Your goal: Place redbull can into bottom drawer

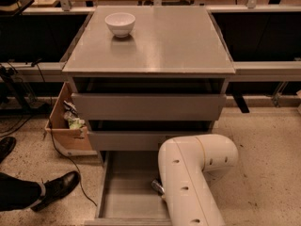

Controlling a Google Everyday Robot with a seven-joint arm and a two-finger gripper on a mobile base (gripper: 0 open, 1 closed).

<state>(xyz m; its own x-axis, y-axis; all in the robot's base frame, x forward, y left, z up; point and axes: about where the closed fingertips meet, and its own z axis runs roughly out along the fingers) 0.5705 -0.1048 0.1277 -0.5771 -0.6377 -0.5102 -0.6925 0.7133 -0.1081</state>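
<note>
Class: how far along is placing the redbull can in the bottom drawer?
Done: the bottom drawer stands open. In hand: the arm reaches into it, the gripper hidden behind it, the redbull can peeking out beside it. Left: release, not visibly confirmed, then withdrawal.

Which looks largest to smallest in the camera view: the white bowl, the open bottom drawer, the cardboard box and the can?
Largest first: bottom drawer, cardboard box, white bowl, can, though the arm hides part of it. The gripper is hidden behind that arm, over the drawer.
</note>
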